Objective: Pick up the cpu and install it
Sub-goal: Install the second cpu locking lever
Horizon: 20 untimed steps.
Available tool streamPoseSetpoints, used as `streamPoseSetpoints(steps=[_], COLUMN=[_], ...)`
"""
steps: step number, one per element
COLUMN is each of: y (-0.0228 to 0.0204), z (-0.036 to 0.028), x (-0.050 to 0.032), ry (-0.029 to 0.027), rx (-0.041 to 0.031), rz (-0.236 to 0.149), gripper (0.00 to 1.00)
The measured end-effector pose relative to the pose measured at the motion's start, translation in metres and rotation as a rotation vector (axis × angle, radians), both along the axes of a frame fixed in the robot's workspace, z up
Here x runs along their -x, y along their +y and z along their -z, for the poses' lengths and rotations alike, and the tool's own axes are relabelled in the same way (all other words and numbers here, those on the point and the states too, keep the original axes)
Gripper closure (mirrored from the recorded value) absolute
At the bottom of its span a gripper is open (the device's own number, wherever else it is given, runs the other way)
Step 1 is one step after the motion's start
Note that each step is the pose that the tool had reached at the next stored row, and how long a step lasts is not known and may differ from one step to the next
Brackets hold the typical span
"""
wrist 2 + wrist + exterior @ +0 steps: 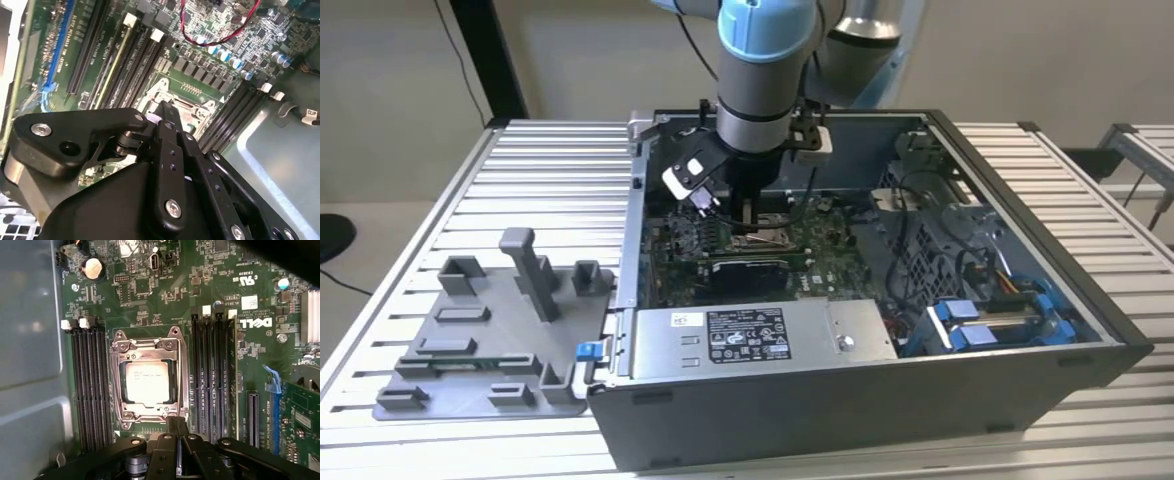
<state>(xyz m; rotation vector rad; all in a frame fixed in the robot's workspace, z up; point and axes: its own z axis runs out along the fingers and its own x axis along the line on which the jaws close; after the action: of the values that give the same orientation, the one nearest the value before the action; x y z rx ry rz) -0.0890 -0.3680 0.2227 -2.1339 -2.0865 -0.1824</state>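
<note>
cpu (147,384): seated in socket frame (149,344) | fingers (177,426): pressed together, holding nothing, just beside socket edge

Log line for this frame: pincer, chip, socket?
pincer: shut, empty, at socket frame edge | chip: seated in socket | case: open

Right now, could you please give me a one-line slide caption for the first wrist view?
Chip seated in the metal socket frame on the green board, memory slots on both sides, hand at the frame's edge.
</note>
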Motion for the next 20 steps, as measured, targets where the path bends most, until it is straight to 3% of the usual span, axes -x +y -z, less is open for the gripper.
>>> streamPoseSetpoints(steps=[5,20], y=[0.0000,0.0000], z=[0.0087,0.0280], x=[0.0001,0.0084], ry=[-0.0001,0.0002], rx=[-0.0053,-0.0050], rz=[0.000,0.000], gripper=[1.00,1.00])
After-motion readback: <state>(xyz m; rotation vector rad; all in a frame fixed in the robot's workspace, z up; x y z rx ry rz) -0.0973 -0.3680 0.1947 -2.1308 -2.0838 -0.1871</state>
